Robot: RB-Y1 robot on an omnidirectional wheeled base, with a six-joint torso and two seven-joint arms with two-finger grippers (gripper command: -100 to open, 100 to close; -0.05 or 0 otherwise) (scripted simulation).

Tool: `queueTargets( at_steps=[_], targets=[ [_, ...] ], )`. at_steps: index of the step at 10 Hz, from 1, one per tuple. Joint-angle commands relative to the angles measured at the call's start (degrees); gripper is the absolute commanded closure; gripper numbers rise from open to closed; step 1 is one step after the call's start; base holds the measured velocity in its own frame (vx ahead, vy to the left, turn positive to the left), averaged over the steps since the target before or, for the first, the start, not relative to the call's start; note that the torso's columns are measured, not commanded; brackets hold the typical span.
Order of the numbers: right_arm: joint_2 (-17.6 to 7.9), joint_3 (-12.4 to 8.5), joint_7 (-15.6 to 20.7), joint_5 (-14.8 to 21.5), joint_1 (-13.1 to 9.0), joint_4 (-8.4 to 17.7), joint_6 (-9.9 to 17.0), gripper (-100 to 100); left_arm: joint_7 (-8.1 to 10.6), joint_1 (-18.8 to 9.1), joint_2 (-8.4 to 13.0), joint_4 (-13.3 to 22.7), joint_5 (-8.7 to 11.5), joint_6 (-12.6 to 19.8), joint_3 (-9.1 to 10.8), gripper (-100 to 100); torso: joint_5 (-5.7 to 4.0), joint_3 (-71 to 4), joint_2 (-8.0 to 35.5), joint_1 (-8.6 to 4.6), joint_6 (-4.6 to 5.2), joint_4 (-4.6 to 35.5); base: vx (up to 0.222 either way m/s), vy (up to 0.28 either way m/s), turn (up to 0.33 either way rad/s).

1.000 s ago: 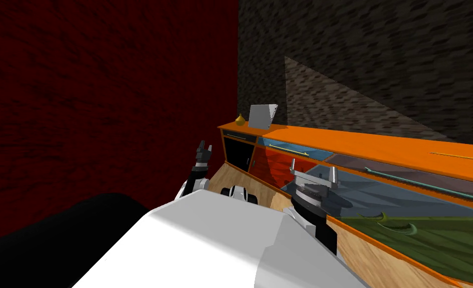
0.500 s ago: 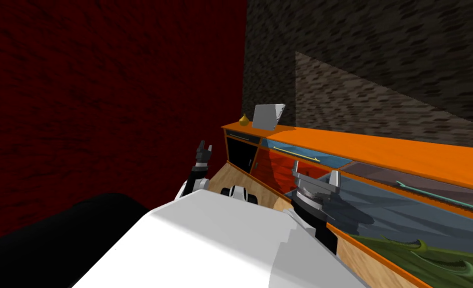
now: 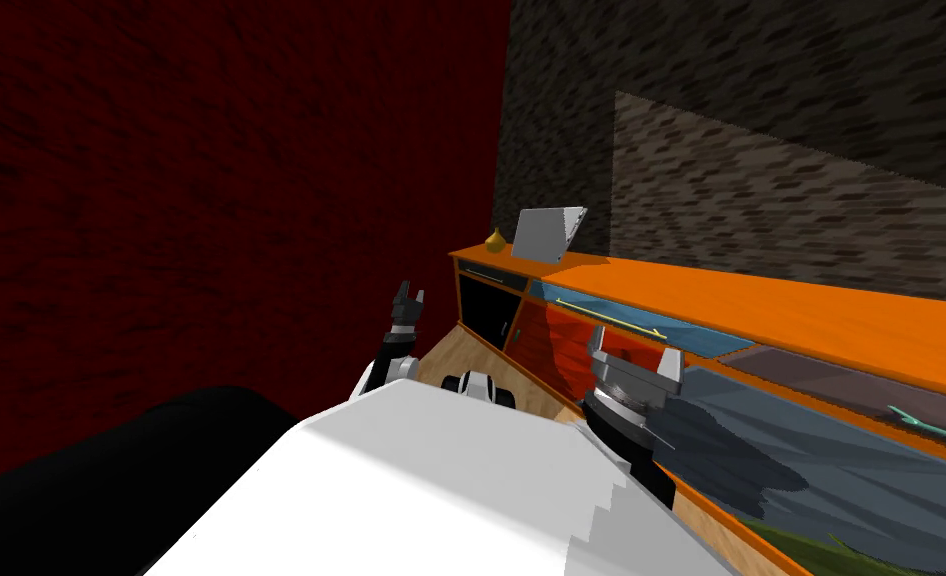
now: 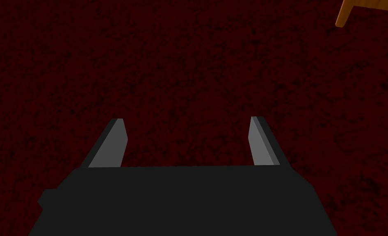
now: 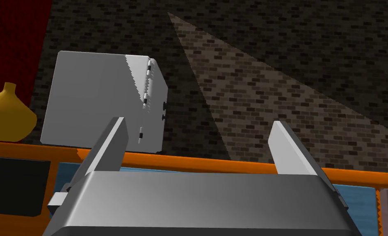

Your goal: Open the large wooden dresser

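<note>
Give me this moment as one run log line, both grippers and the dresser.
right gripper: open, empty, close to dresser front | left gripper: open, empty, away from it | dresser: not yet gripped

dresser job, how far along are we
Done: I am alongside the orange dresser, still moving, with the right hand open in front of it. In hand: lining that hand up near the blue drawer front and its yellow handle, nothing gripped. To do: grasp a handle and pull; the fronts in view look shut. The left hand is open by the red wall.
</note>
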Motion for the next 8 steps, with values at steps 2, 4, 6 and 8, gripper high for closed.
queueTargets(
  at_steps=[2,4,6,8],
  targets=[
    [0.1,0.4,-5.9,-1.7,0.5,0.8,-1.6,-100,0.0,0.0,0.0,0.0,0.0,0.0,-0.01,0,0.01,0.0,0.0,0.05,-0.08,0.0,0.024,-0.025,0.219],
    [0.2,0.8,-8.8,-3.1,0.9,1.6,-3.1,-100,0.0,0.0,0.0,0.0,0.0,0.0,0.0,0,0.0,0.0,0.0,0.02,0.0,0.0,0.019,-0.023,0.084],
    [0.2,0.8,-10.7,-3.1,0.9,1.6,-3.1,-100,0.0,0.0,0.0,0.0,0.0,0.0,0.0,0,-0.01,0.0,0.0,-0.03,-0.01,0.0,0.02,-0.028,0.075],
    [0.3,1.2,-14.5,-4.5,1.3,2.4,-4.5,-100,0.0,0.0,0.0,0.0,0.0,0.0,-0.01,0,0.0,0.0,0.0,0.02,-0.07,0.0,0.018,-0.031,0.195]
  ],
)
